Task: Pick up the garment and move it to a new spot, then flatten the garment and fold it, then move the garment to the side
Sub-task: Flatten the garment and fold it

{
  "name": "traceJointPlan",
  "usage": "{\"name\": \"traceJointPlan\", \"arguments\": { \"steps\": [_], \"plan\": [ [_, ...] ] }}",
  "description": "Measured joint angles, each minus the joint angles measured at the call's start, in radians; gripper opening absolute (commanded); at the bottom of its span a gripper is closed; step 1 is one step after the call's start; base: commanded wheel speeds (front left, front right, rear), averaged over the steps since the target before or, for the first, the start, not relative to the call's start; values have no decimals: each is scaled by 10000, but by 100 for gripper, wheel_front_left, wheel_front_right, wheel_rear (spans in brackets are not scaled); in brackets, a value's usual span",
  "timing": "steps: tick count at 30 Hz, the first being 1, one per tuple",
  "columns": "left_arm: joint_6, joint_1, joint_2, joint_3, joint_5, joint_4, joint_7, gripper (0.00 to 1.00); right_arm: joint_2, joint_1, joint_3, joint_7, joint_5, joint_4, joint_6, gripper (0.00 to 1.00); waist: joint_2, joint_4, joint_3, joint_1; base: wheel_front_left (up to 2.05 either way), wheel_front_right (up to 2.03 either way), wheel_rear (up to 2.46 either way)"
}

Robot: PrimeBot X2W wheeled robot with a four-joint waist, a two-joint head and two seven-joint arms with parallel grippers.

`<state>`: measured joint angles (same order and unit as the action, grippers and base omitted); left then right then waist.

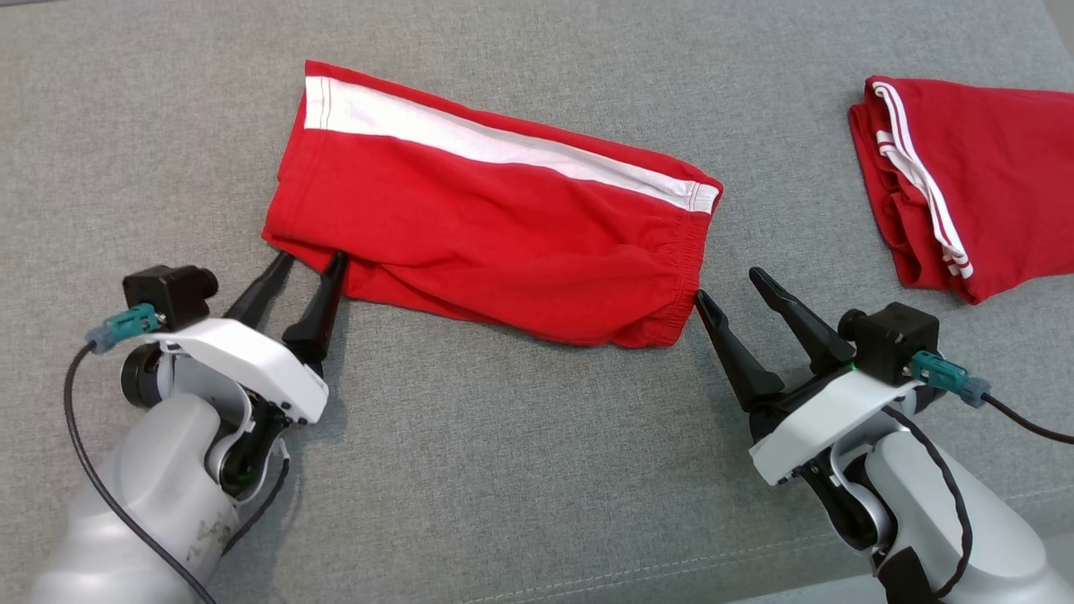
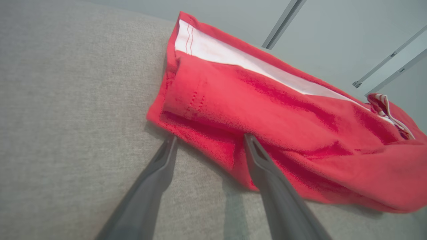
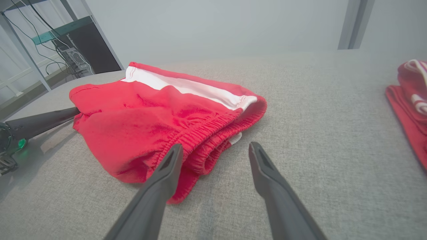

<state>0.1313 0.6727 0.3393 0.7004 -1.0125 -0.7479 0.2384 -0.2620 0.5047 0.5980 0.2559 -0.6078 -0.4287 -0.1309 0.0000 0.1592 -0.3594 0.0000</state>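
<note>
Grey woven upholstery (image 1: 520, 470) across the whole head view, flat and bare along the bottom. At centre, slanting from upper left down to right of middle: red shorts (image 1: 487, 226), folded lengthwise, white stripe (image 1: 503, 143) along the upper edge, elastic waistband (image 1: 692, 268) at the right end, leg hem (image 1: 289, 210) at the left end. Far upper right, well apart: second folded red garment (image 1: 965, 176).

Lower left: left gripper (image 1: 312, 258), spread wide and clamped on nothing, fingertips right at the lower left hem corner. Lower right: right gripper (image 1: 728, 283), likewise spread and empty, nearer tip touching the waistband's bottom corner, other tip over bare cloth surface.

Judged soft, light and limp; likely to sag and fall open if lifted by one end only. Best taken at both ends together, pinching through all layers: hem corner on the left, gathered waistband on the right. Thick elastic probably the surer hold; thin hem liable to slip out.
</note>
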Motion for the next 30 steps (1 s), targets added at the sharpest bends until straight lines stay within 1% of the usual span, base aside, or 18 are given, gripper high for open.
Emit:
{"name": "traceJointPlan", "arguments": {
  "steps": [6,9,13,18,21,25,30],
  "plan": [
    [-2,310,159,253,-825,36,42,100,61,58,8,0,0,10,0,100,0,10,-141,0,0,0,0],
    [-4,345,257,278,-1421,207,40,100,84,98,6,0,0,12,0,100,0,26,-197,0,0,0,0],
    [-6,346,577,341,-2268,955,40,100,94,198,-4,0,2,12,0,100,0,62,-269,0,0,0,0],
    [-6,280,907,907,-3053,2054,-184,100,105,198,-8,0,8,-33,0,100,0,26,-247,0,0,0,0],
    [-6,194,1164,997,-3544,2357,-224,100,136,198,8,0,6,-56,0,100,0,-32,-232,0,0,0,0],
    [-6,73,1338,1097,-3806,2180,-222,100,146,204,73,0,6,-88,0,100,0,-73,-243,0,0,0,0],
    [-6,204,1225,1191,-4015,1791,-167,100,174,238,209,0,6,-115,0,100,0,-11,-281,0,0,0,0]
  ]
}}
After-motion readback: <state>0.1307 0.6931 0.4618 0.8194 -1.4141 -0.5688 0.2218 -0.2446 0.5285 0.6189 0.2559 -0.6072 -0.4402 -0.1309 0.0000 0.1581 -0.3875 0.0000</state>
